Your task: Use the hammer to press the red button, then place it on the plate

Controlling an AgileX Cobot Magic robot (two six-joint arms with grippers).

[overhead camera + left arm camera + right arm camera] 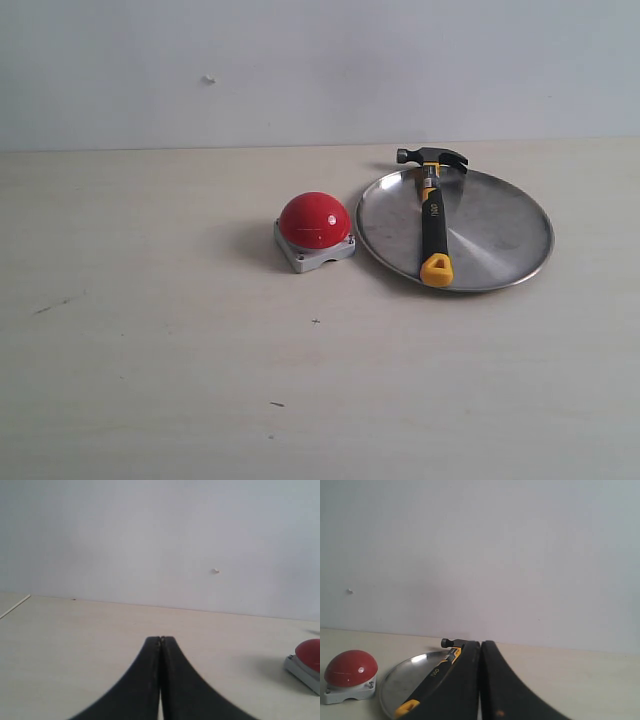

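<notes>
The right claw [480, 643] partly hides the hammer [436, 672] and plate [404, 679].

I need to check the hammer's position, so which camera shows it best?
The exterior view: the whole hammer lies across the plate. The right wrist view has it partly hidden behind the right gripper; the left wrist view misses it.

Only one marking shows: white lettering on the handle of the hammer [434, 215] — too small to read.
</notes>
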